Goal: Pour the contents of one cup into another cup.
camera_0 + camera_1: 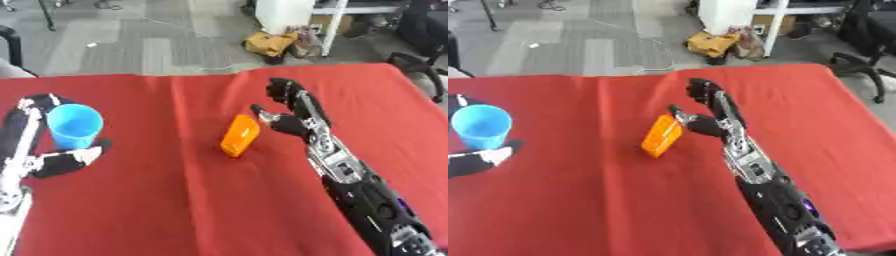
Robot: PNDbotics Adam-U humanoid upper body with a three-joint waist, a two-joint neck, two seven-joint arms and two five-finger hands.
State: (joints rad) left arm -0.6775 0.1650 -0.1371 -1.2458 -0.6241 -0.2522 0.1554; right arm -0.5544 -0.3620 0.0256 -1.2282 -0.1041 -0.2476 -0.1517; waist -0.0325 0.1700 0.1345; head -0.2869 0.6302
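The red tabletop (175, 200) has much free cloth in the middle and toward the near side, and its far edge meets the grey floor, while only one cup is on it, the orange one. The blue cup (74, 126) is held upright in the air near the left edge with the fingers of the left hand (61, 160) curled round its lower part, and I cannot tell if anything is inside it. The orange cup (240, 135) lies tipped over near the middle, and the right hand (287, 112) is just beside it with its fingers apart and holding nothing.
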